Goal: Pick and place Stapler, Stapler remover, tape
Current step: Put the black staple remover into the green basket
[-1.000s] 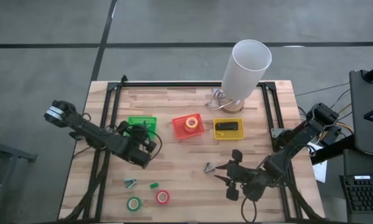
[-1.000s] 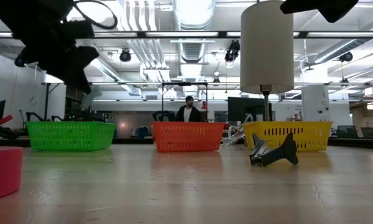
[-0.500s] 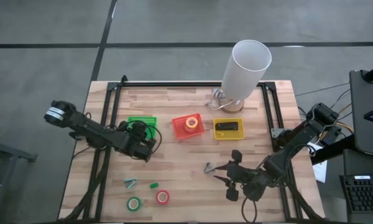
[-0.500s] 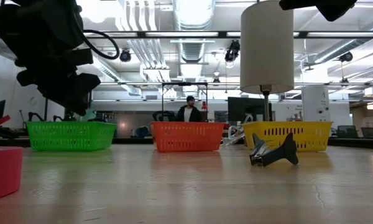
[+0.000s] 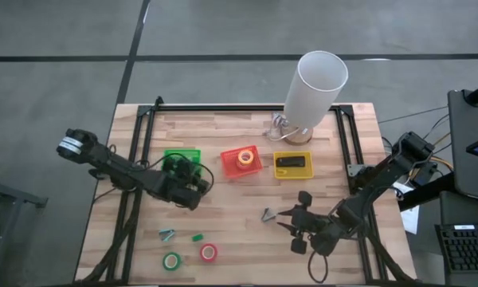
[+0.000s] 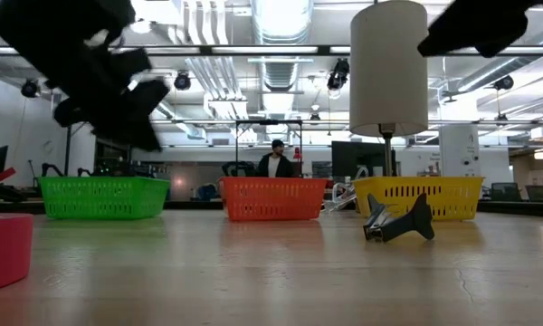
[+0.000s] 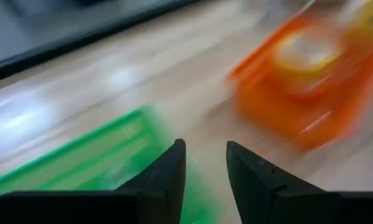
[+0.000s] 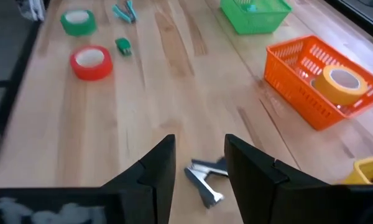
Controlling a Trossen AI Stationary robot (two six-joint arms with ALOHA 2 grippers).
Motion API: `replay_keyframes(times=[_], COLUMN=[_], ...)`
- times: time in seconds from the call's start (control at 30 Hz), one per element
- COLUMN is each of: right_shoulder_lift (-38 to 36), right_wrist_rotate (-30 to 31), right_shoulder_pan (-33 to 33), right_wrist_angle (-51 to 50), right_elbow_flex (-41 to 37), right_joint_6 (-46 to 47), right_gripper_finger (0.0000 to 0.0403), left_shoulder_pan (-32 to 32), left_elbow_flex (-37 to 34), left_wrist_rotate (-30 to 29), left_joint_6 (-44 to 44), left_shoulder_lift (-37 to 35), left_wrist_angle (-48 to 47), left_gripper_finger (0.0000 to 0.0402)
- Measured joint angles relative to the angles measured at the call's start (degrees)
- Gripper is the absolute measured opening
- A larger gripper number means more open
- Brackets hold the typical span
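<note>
The dark stapler [image 5: 292, 163] lies in the yellow bin [image 5: 307, 173]. A yellow tape roll [image 5: 244, 158] lies in the orange bin [image 5: 233, 170]; it also shows in the right wrist view [image 8: 340, 83]. A green roll [image 5: 171, 261] and a red roll [image 5: 208, 253] lie flat near the table's near edge. A silver staple remover [image 5: 267, 214] lies on the wood, just beyond my open, empty right gripper [image 5: 280, 221] [image 8: 199, 163]. My left gripper [image 5: 195, 185] [image 7: 205, 168] is open and empty, above the table beside the near right corner of the green bin [image 5: 182, 158].
A teal staple remover [image 5: 166, 234] and a small green piece [image 5: 197, 237] lie by the tape rolls. A tall white lamp [image 5: 315, 92] stands at the far edge behind the yellow bin. Black rails [image 5: 139, 151] run along the table's sides.
My left gripper has gone a little toward the far edge and then toward the table's right, staying beside the green bin. The things on the table lie as before.
</note>
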Motion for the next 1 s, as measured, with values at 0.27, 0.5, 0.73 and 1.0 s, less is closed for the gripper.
replay_keyframes(times=[0.27, 0.5, 0.73, 1.0], right_shoulder_lift=[0.0, 0.1, 1.8, 9.3], right_wrist_rotate=[-0.7, -7.3, -7.8, -8.9], right_shoulder_pan=[-0.3, -2.5, -3.6, -5.1], right_wrist_angle=[3.5, 15.5, 20.4, 19.5], right_elbow_flex=[-6.9, -12.3, -14.3, -11.6], right_joint_6=[-2.8, -6.6, -11.2, -14.1], right_gripper_finger=[0.013, 0.0146, 0.0157, 0.0164], left_shoulder_pan=[-3.7, -4.7, -4.7, -4.7], left_elbow_flex=[-1.7, -1.6, -0.2, -0.2], left_wrist_rotate=[-3.1, 14.4, 17.2, 17.4], left_joint_6=[42.5, 55.9, 54.7, 54.4], left_shoulder_lift=[2.6, 7.2, 10.5, 11.3], left_wrist_angle=[61.3, 84.8, 84.8, 84.9], left_gripper_finger=[0.0128, 0.0129, 0.0129, 0.0129])
